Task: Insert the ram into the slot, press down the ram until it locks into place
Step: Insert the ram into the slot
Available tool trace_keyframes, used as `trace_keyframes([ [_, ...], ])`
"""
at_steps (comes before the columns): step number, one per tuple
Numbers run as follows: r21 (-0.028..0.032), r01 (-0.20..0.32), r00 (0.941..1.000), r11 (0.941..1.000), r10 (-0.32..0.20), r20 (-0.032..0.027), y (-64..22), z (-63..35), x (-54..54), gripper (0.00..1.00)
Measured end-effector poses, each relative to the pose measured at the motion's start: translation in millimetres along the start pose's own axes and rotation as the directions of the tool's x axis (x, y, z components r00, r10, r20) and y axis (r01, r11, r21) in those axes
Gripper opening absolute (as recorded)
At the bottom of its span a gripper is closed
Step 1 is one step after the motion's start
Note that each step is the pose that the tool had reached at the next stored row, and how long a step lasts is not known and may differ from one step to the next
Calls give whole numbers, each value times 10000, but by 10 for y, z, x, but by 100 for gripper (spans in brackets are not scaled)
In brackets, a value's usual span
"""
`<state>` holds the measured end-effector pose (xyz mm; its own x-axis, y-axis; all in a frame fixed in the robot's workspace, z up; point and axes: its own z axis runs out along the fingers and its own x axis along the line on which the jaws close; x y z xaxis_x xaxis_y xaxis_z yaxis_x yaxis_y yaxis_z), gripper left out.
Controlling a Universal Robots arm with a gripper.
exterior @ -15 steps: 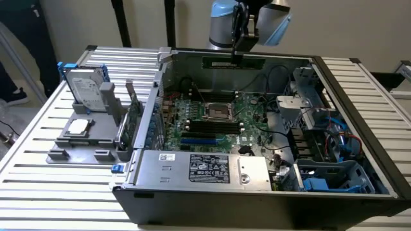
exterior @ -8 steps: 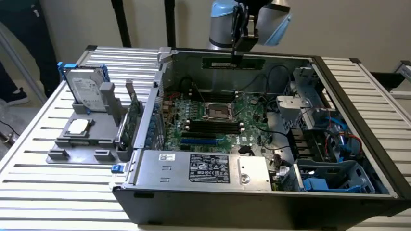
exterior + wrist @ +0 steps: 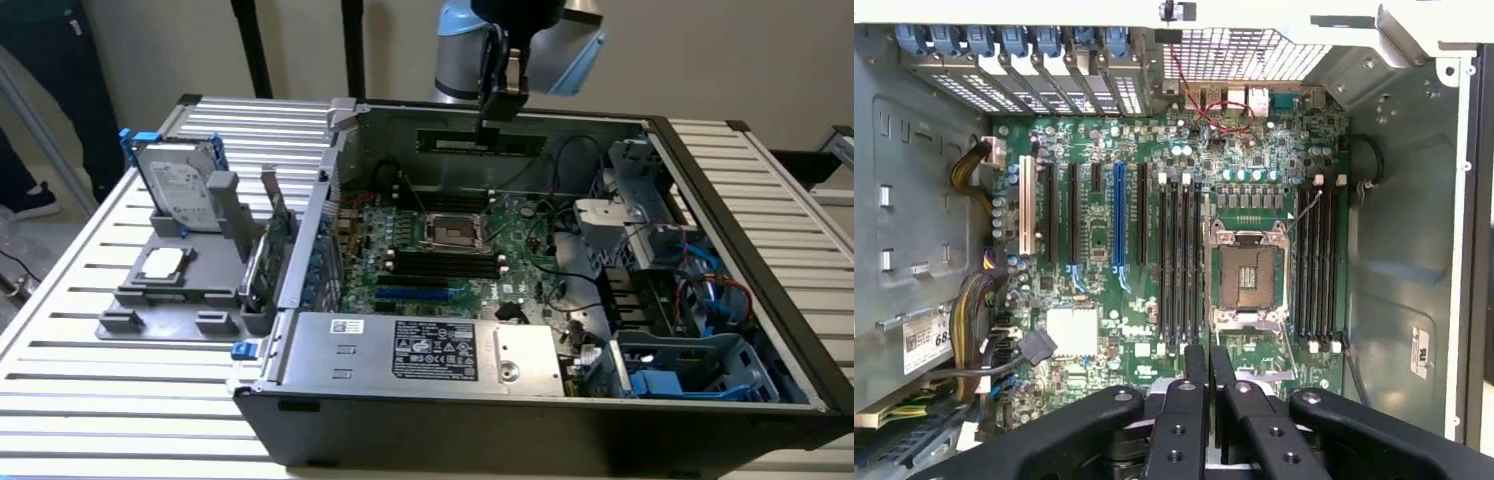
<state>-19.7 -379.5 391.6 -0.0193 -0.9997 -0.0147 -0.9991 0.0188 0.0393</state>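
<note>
The pincer (image 3: 491, 122) hangs over the open computer case (image 3: 534, 425), near the case wall at the back of the exterior view. Its two fingers are pressed on the top edge of the ram (image 3: 454, 143). This one ram is held level and lengthwise, well above the motherboard (image 3: 1109, 350), touching nothing else. I judge this keeps its lower contact edge free and parallel to the sockets.

In the wrist view the fingers (image 3: 1197, 365) point straight down at the board, close to the black slot (image 3: 1197, 265) beside the empty processor socket (image 3: 1249, 275). I count eight such slots, four on each side of that socket, all empty, so the insertion is not yet done.

The case lies on its side on the table (image 3: 80, 400), so the board faces up. Near the table's edge on the exterior view's left stands one grey holder (image 3: 147, 300) with one hard drive (image 3: 180, 185).
</note>
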Motion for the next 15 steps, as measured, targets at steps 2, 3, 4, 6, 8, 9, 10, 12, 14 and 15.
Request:
trace_keyframes([
  [2,-2,-43,10000,10000,43,-4,3,27,14,13],
  [3,-3,-62,10000,10000,62,-8,4,39,20,13],
  [4,-4,-76,10000,10000,76,-12,6,52,32,13],
  [6,-5,-84,10000,10000,84,-16,21,85,66,13],
  [8,-4,-87,10000,10000,87,-15,40,122,100,13],
  [9,-4,-89,10000,10000,89,-17,51,140,116,13],
  [10,-4,-94,10000,10000,94,-17,64,158,131,13],
  [12,-4,-102,9999,9999,102,-17,92,197,157,13],
  [14,-5,-113,9999,9999,113,-17,122,233,177,13],
  [15,-4,-120,9999,9999,120,-16,139,252,185,13],
])
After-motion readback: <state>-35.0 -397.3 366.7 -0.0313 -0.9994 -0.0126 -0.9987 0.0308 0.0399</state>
